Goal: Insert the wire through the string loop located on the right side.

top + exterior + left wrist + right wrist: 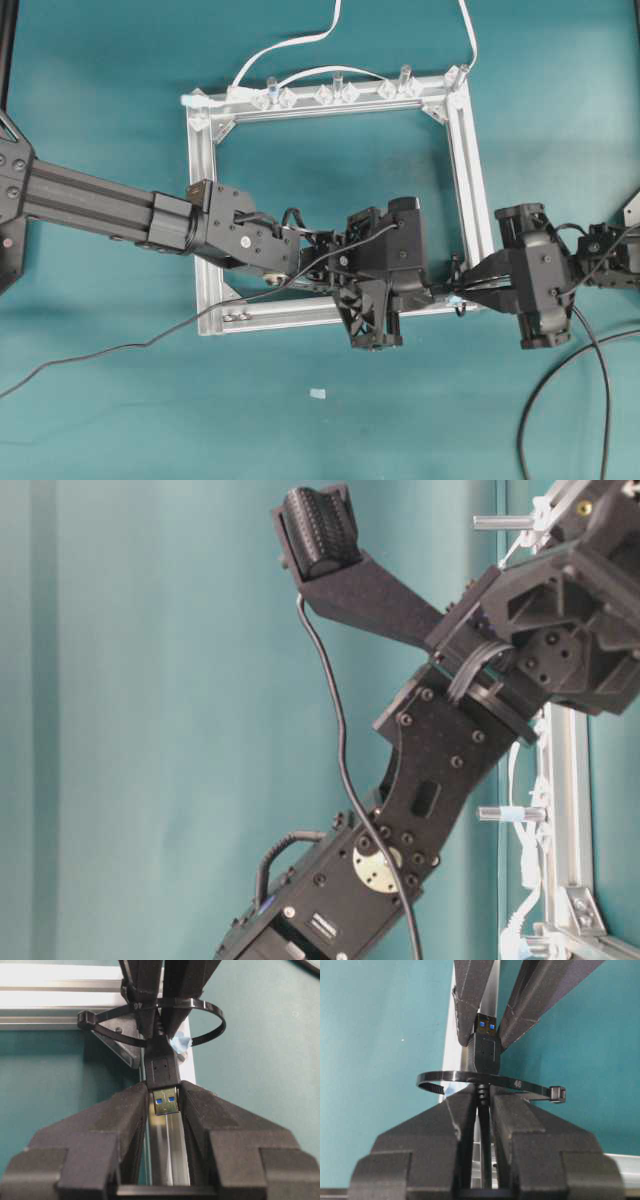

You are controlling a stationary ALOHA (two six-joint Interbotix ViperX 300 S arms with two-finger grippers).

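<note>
The wire ends in a black plug (162,1065) with a metal tip (165,1101). My left gripper (165,1102) is shut on that tip, its fingers pressed to both sides. The string loop (212,1012), a thin black band with a pale blue bit (179,1042), rings the wire just behind the plug. In the right wrist view the loop (520,1084) sits right in front of my right gripper (483,1097), which is shut on the wire (483,1120). The plug (486,1052) lies beyond the loop. Overhead, the two grippers meet tip to tip at the frame's lower right corner (455,292).
A square aluminium frame (203,180) lies on the teal table. Clear clips (337,92) with white flat cables (290,45) line its far bar. Black arm cables (600,390) trail at the right. A small pale scrap (318,393) lies near the front.
</note>
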